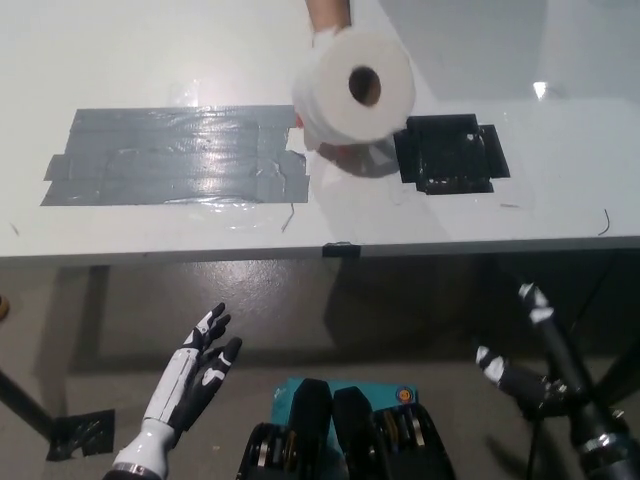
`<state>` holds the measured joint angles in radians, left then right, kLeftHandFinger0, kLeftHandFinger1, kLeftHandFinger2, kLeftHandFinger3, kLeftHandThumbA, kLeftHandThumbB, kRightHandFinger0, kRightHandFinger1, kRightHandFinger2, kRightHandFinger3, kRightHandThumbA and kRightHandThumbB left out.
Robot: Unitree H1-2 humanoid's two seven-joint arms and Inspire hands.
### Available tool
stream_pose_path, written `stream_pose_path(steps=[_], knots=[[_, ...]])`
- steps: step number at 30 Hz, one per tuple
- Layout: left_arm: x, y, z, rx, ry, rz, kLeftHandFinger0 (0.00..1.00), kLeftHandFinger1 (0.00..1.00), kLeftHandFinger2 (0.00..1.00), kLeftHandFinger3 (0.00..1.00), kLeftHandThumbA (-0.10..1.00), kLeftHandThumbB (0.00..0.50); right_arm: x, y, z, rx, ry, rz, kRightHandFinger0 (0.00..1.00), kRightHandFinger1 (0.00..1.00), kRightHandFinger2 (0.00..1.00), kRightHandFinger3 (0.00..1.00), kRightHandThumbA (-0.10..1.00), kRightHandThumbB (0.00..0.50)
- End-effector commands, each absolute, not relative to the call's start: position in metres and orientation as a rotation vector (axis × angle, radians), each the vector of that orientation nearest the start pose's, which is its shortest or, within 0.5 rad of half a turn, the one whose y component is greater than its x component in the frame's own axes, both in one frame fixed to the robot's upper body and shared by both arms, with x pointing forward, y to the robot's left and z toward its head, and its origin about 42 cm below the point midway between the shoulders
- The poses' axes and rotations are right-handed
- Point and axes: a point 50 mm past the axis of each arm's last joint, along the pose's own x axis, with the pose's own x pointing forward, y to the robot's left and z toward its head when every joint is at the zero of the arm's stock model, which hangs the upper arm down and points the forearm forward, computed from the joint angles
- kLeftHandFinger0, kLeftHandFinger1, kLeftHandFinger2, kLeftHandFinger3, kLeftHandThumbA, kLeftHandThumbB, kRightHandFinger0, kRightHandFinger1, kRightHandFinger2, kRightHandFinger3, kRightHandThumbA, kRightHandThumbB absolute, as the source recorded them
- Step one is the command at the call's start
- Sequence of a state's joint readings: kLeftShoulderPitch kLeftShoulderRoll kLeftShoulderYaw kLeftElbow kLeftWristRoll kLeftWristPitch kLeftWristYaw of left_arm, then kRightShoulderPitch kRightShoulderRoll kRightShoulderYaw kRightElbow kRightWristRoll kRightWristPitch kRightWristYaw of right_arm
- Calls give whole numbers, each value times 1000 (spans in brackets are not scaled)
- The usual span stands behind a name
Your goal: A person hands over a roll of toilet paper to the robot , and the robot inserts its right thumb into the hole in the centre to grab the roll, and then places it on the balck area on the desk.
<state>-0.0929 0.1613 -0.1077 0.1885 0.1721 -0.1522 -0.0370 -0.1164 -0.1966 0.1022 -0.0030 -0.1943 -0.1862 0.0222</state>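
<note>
The roll of toilet paper is held up by a person's hand over the far side of the desk, just beside the black area, its centre hole facing the robot. The right hand is below the desk's near edge, well short of the roll, fingers spread and empty. It is the nearer hand. The left hand rests low, open.

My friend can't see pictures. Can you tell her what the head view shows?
A person's hand holds a toilet paper roll over a white table, beside a black patch. Both robot hands, white left and black right, are open below.
</note>
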Motion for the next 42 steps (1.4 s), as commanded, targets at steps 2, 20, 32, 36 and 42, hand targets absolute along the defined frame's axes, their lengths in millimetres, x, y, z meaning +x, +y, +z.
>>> stream_pose_path(steps=[2,20,32,36,42], knots=[[315,233,88,355,-112,-180,932,993,1000,1000,886,0,331,-249,251,-473,-531,168,1000,1000,1000,1000,739,330],[313,230,90,372,-117,-189,930,991,1000,1000,864,0,465,-214,388,-788,-367,418,1000,1000,1000,1000,864,378],[318,225,93,367,-126,-202,907,938,960,1000,757,7,551,-162,411,-961,-168,439,1000,1000,1000,1000,893,462],[318,224,92,378,-128,-203,891,921,948,1000,759,7,567,-143,406,-979,-139,418,1000,1000,1000,1000,876,436],[319,223,94,397,-136,-209,885,904,930,1000,780,25,578,-119,398,-976,-143,389,1000,1000,1000,1000,1000,368]])
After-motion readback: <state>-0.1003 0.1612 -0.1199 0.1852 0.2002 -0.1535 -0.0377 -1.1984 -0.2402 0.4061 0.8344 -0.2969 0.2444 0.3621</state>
